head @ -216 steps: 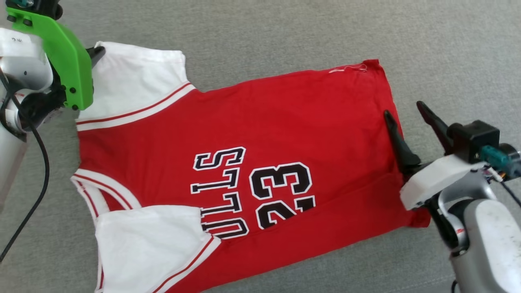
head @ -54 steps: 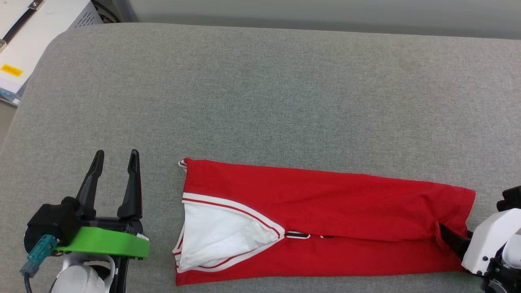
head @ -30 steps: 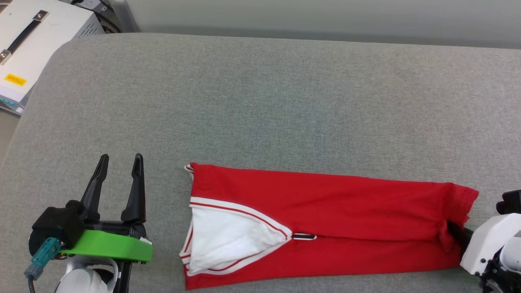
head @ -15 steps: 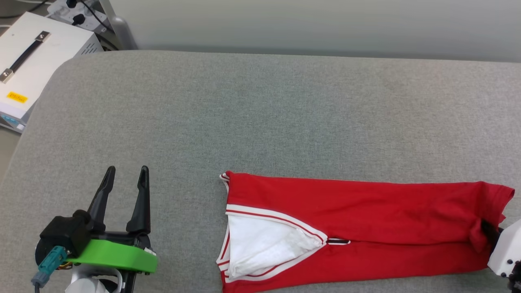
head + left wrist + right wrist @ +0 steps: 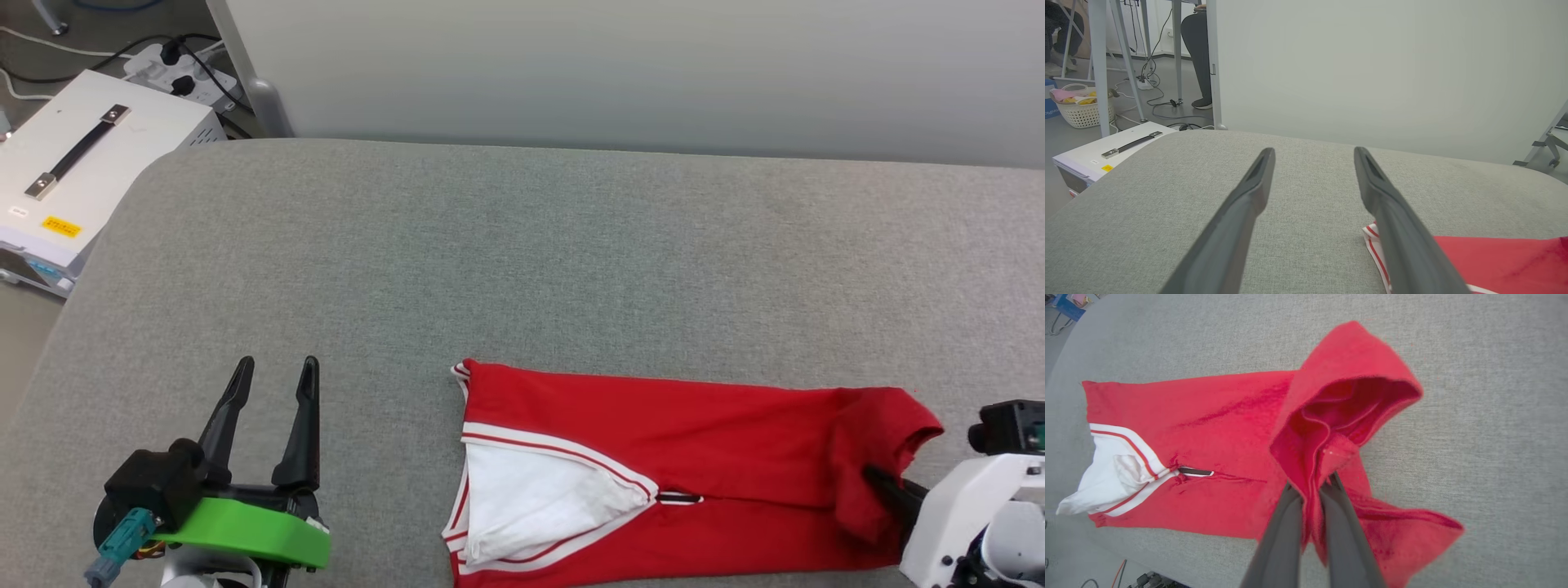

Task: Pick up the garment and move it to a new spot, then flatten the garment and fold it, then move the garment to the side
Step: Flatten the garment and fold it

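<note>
A thin pinch may slip, or a sideways pull may drag open the long fold of the red jersey (image 5: pixel 694 441), which lies folded lengthwise near the front edge of the grey counter (image 5: pixel 522 245). The right claw (image 5: pixel 1312 486) is clenched on its raised hem end. The left claw (image 5: pixel 277 361) is spread wide and empty, apart from the collar end
</note>
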